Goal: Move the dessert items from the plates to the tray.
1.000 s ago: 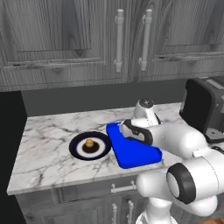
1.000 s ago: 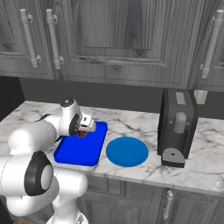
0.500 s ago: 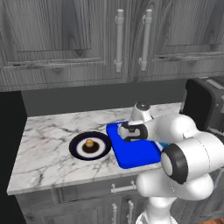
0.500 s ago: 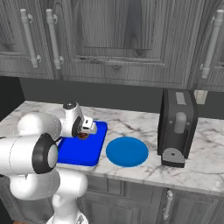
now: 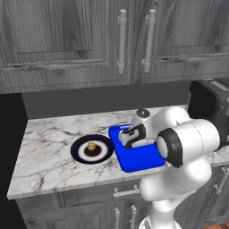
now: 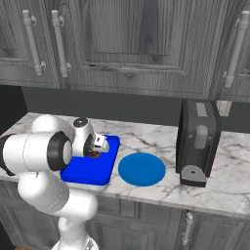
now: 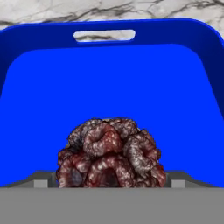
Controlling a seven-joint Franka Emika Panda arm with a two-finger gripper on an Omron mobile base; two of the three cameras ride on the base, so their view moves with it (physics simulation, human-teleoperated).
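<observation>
The dark reddish-brown dessert item [image 7: 111, 155] is held low over the blue tray [image 7: 109, 78]. My gripper [image 7: 110, 183] is closed, with one fingertip on each side of the dessert. In the right base view the gripper [image 6: 95, 149] hangs low over the tray [image 6: 90, 171], and the dessert [image 6: 93, 155] peeks out beneath it. To the left of the tray [image 5: 138, 162] and the gripper [image 5: 129, 137], the tan-orange pastry [image 5: 91, 146] sits on the navy-rimmed plate [image 5: 77, 154]. The plain blue plate [image 6: 141, 169] lies bare to the right of the tray.
A dark coffee machine stands on the marble counter right of the plain plate, also seen as the coffee machine at the right edge. Grey cabinets with long handles hang above the counter. My own bulky arm crowds the counter's front edge.
The hand has stayed low over the tray with the dark dessert under it. The arm's elbow has swung and folded closer to the tray.
</observation>
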